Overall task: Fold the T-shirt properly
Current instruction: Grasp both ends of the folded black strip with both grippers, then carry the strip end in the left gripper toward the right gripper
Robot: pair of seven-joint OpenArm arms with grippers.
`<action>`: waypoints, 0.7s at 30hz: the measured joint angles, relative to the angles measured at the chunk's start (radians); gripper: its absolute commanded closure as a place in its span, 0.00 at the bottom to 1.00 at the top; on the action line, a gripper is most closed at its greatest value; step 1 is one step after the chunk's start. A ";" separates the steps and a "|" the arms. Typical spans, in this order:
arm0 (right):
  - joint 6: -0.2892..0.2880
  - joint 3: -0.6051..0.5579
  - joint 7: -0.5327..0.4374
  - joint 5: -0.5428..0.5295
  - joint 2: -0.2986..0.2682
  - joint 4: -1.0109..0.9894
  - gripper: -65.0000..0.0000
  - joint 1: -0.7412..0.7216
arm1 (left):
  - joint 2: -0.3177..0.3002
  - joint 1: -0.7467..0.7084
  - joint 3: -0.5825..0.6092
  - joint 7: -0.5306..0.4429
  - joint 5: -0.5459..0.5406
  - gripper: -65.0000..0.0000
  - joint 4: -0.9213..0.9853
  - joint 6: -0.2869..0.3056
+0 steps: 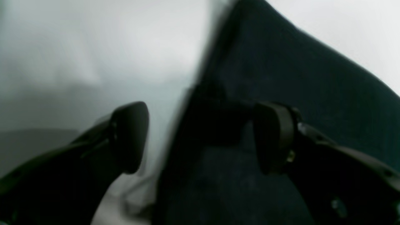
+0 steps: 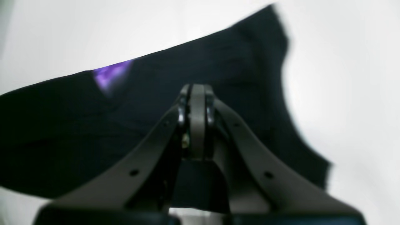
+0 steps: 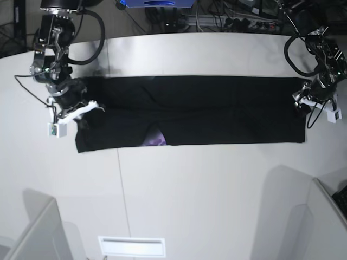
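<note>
Right fingers (image 2: 197, 103) pressed together over the T-shirt (image 2: 218, 62); left fingers (image 1: 200, 137) apart straddling its edge, risking a one-sided, skewed fold.

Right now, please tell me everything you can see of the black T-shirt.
The T-shirt is black soft cloth, lying flat on the white table as a long band running left to right. A small purple patch peeks out at its near edge. The right pincer, shut, is over one end; the left pincer, open, straddles the edge of the other end.
</note>
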State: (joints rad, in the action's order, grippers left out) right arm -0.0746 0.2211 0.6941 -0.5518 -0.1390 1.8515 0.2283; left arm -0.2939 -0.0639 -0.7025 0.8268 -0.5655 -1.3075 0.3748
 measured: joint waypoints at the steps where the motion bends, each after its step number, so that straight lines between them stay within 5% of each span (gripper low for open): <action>1: -0.002 0.000 0.000 -0.002 0.003 0.000 1.00 0.003 | -0.003 0.007 0.010 -0.004 -0.009 0.24 0.013 0.000; 6: 0.000 -0.039 -0.002 0.006 -0.003 0.001 1.00 0.008 | -0.008 0.022 0.024 -0.024 -0.016 0.33 0.052 0.011; 15: -0.001 -0.034 -0.003 0.002 -0.003 0.001 1.00 0.008 | -0.013 0.031 0.023 -0.034 -0.038 1.00 0.121 0.019; 21: -0.001 -0.029 -0.010 0.006 -0.003 0.001 1.00 0.033 | -0.028 0.031 0.021 -0.022 -0.044 1.00 0.120 0.023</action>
State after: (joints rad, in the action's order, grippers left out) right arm -0.0757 0.1921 0.6846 -0.5461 -0.1425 1.8526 0.2611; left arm -0.3218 -0.0334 -0.6811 0.8051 -0.6098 -1.1877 0.3973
